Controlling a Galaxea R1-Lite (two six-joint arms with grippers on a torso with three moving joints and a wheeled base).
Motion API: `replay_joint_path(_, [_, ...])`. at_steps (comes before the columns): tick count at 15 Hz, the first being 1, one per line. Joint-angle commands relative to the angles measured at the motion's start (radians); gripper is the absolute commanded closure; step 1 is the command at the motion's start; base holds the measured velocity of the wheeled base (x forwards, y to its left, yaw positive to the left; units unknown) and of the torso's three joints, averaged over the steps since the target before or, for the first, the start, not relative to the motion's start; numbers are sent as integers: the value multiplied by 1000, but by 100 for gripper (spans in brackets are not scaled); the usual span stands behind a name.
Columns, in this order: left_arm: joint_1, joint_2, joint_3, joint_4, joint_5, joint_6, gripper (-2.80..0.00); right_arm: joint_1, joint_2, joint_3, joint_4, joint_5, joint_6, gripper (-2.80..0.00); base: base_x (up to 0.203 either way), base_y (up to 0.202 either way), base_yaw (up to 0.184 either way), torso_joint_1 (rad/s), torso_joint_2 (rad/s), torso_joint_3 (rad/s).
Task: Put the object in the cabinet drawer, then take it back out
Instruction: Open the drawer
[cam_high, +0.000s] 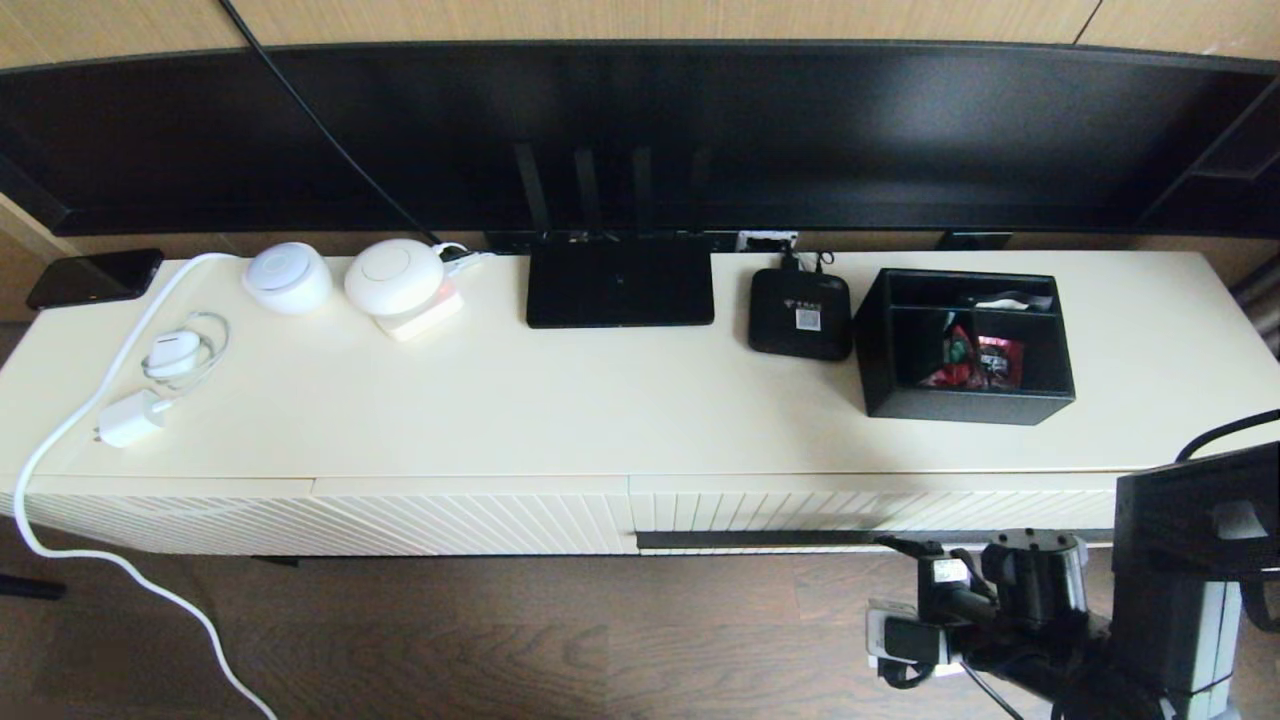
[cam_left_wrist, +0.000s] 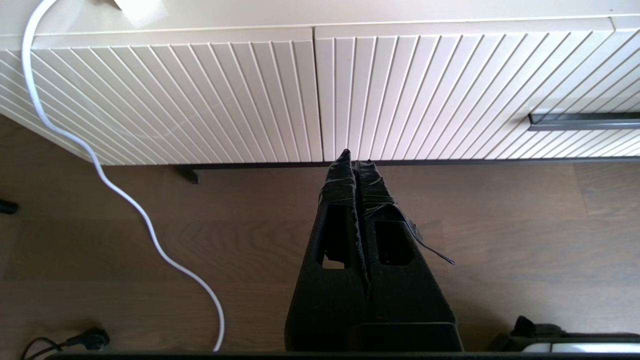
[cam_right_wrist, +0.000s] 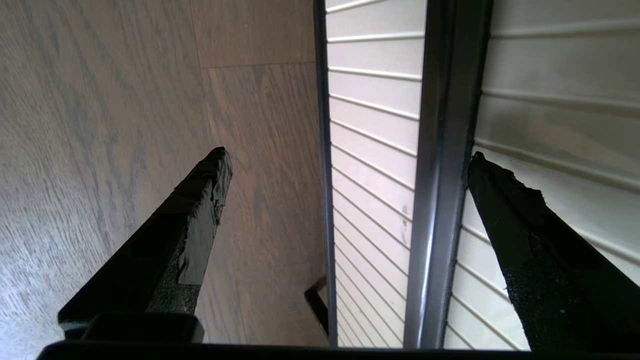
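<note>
The black organizer box (cam_high: 965, 345) with red snack packets stands on the cabinet top at the right. Below it the cabinet drawer (cam_high: 860, 510) with vertical ribs is closed, and its dark handle strip (cam_high: 760, 539) runs along its lower part. My right gripper (cam_right_wrist: 347, 156) is open and turned sideways close to the drawer front (cam_right_wrist: 370, 125). One finger is over the floor and the other over the ribs, with the handle strip (cam_right_wrist: 445, 150) between them, untouched. My left gripper (cam_left_wrist: 356, 159) is shut and empty, low before the seam between the two front panels.
A flat router (cam_high: 620, 280), a small black box with a sticker (cam_high: 800, 312), two white round devices (cam_high: 395, 275), a charger (cam_high: 130, 418) and a white cable (cam_high: 60, 440) share the cabinet top. A diagonally ribbed panel (cam_high: 450, 520) is left of the drawer. Wooden floor lies below.
</note>
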Motion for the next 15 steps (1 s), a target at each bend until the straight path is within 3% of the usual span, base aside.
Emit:
replay_joint_path(1, [0,2,0,0,0,0,0,-5,12,-4,-8,2,-7,-280,0,0,0,0,0,0])
replay_joint_path(15, [0,2,0,0,0,0,0,-19,40,9,-9,33,-15,-280,0,0,0,0,0,0])
